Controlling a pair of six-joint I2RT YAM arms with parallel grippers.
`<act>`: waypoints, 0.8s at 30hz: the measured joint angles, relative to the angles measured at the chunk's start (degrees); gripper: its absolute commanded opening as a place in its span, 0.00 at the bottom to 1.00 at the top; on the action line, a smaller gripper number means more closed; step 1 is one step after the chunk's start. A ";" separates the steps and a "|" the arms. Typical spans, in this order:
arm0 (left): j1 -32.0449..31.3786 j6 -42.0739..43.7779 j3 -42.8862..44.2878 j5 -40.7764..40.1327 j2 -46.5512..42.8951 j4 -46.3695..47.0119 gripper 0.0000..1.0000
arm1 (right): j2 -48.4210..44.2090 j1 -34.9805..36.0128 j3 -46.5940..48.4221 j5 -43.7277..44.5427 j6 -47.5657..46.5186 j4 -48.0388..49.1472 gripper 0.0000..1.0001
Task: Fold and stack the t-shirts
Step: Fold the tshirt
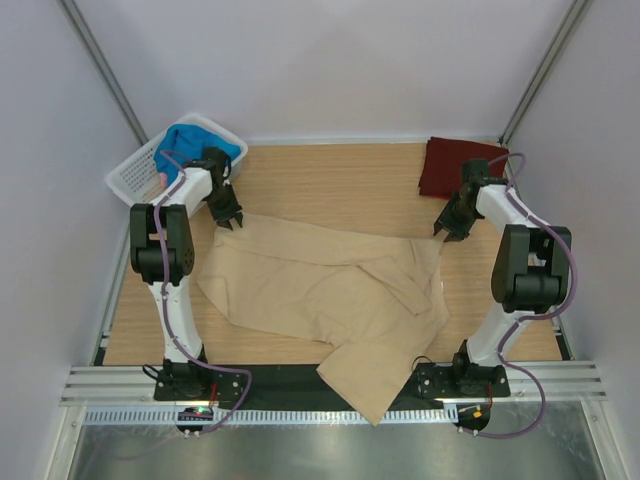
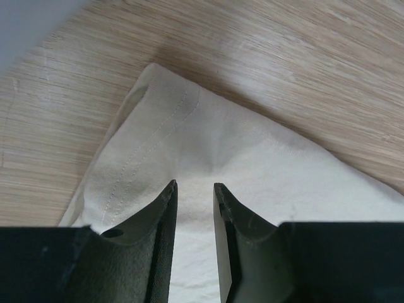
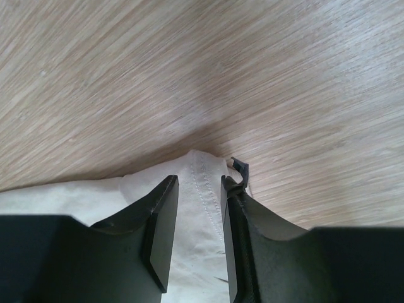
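The large tan t-shirt (image 1: 320, 290) lies spread and rumpled across the table, and its lower part hangs over the near edge. My left gripper (image 1: 232, 222) is at the shirt's far left corner. In the left wrist view (image 2: 194, 184) its jaws stand slightly apart over flat cloth (image 2: 252, 158). My right gripper (image 1: 443, 232) is at the far right corner. Its jaws (image 3: 199, 178) stand slightly apart astride the stitched hem (image 3: 205, 189). The maroon t-shirt (image 1: 455, 165) lies folded at the back right. The blue t-shirt (image 1: 200, 140) lies in the basket, with a bit of pink (image 1: 161, 178) beside it.
The white lattice basket (image 1: 130, 178) stands at the back left corner, just behind the left arm. Bare wooden table (image 1: 340, 185) shows behind the tan shirt. Walls close in the left, right and back.
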 measured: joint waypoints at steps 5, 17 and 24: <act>0.00 -0.09 0.00 -1.33 0.20 0.00 0.30 | 0.20 -0.02 -0.81 -1.31 -0.92 0.74 0.40; 0.00 -1.70 1.51 -4.98 1.55 -0.83 0.31 | 1.60 -0.07 -1.07 -0.66 -2.21 0.98 0.37; -0.02 -2.12 1.53 -5.97 1.75 -0.90 0.32 | 1.84 -0.15 -2.84 -0.52 -2.38 1.33 0.34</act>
